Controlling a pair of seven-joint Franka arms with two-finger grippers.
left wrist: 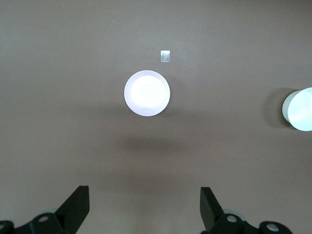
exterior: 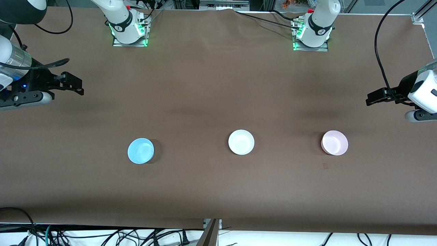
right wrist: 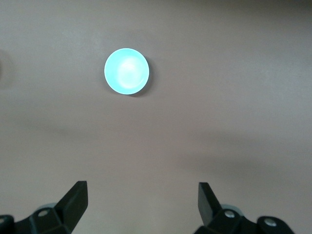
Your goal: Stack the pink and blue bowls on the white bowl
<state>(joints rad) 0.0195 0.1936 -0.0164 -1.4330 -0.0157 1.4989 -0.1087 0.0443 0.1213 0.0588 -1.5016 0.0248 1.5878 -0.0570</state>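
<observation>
Plastic bowls looked slippery: your left gripper [exterior: 370,99] and right gripper [exterior: 79,86], both wide open and empty, risked nudging the pink bowl [exterior: 334,142] or blue bowl [exterior: 140,151] off line from the white bowl [exterior: 241,142].

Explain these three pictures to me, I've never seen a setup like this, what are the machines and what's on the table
Two robot arms stand at a brown table. The big picture looks down from a high camera facing them; the other two come from cameras on each arm's wrist. Three small bowls sit apart in a row: a blue bowl toward the right arm's end, a white bowl in the middle, and a pink bowl toward the left arm's end. The left claw and right claw are both open, hold nothing, and hang above bare table at its ends.
</observation>
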